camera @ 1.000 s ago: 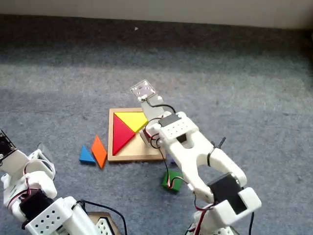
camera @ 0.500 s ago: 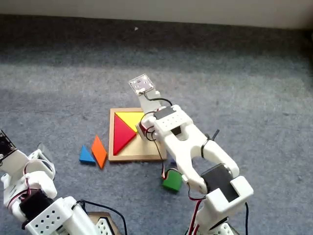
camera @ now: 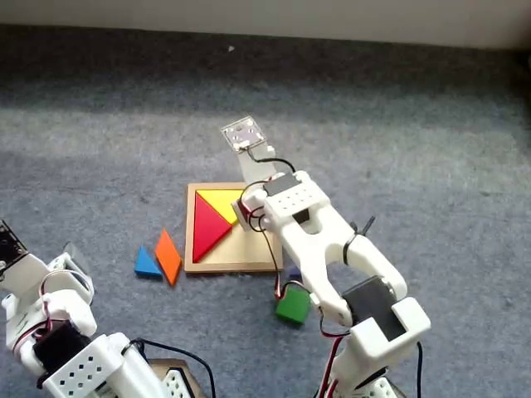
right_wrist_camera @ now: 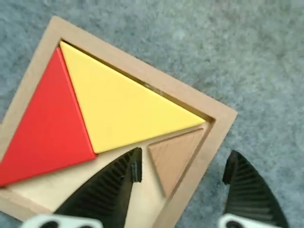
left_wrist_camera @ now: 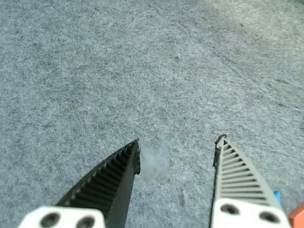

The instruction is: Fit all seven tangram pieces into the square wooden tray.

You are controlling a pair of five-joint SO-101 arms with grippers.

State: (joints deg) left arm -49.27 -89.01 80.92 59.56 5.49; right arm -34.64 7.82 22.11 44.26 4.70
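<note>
Tray (right_wrist_camera: 142, 73) lies under right jaws, open, empty.

Grey carpet (camera: 431, 124) throughout; pale strip (camera: 332, 16) along far edge, possibly wall base; lighter band mid-floor.

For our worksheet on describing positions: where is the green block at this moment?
In the high view, the green block lies on the grey carpet outside the wooden tray, below its lower right corner, beside the right arm.

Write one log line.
right gripper open over tray | red triangle, yellow triangle in | blue piece, orange piece, green piece out | left gripper open
</note>
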